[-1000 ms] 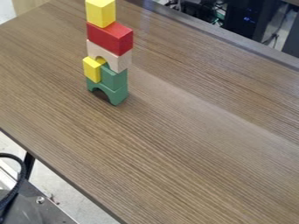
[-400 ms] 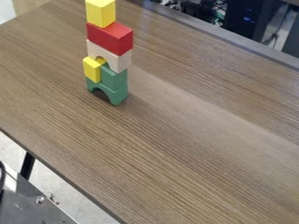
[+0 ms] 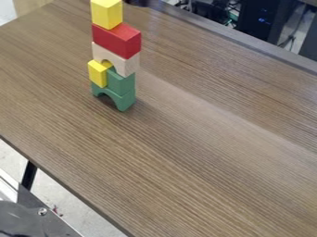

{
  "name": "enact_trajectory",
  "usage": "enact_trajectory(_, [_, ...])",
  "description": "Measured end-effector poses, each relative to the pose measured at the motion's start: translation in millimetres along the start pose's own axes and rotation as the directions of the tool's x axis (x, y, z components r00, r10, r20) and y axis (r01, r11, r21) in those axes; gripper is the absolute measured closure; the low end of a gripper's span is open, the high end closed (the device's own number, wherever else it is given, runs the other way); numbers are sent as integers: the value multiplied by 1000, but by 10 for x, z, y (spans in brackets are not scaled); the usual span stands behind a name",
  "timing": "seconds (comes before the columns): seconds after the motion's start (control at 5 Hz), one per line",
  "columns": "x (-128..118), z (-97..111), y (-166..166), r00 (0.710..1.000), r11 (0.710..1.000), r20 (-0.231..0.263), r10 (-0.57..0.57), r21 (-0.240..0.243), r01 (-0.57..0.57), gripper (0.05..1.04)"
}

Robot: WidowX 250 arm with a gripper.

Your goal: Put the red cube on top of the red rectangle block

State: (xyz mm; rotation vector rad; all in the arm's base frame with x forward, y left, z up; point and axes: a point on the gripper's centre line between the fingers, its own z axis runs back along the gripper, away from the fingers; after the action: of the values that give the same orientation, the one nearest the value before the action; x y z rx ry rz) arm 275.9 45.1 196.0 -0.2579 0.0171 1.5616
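Red cube: I cannot pick it out, so its place remains undetermined. Its destination is plain: the red rectangle block (image 3: 117, 39) lies flat, high in a tower near the left edge of the worktop (image 3: 204, 157), as the camera looks. Below it are a pale arch block (image 3: 127, 65), then a lower yellow block (image 3: 97, 73) beside a green block (image 3: 122, 84), all on a green arch block (image 3: 125, 101).

Finding on the landing place: an upper yellow block (image 3: 107, 14) occupies the left end of the red top. The right end is bare, and I judge it the only ready seat for a cube. The red block's long axis runs roughly with the worktop's long edges.

Position of equipment: a dark shape (image 3: 136, 2) shows at the worktop's far edge, up and right of the tower in the camera view. I take it to be background equipment; its exact depth relative to the tower I cannot tell. I also cannot tell whether my jaws are open, closed or gripping anything.

Recommendation: any cube I bring should come in from above on the bare right side, squared to that long axis. Risk assessed: drifting left would knock the upper yellow block, and the narrow tower could topple.
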Motion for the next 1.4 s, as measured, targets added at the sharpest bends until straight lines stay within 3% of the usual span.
enact_trajectory(1.4, [138,-294,-77,998,1000,61,-20,19,19,488])
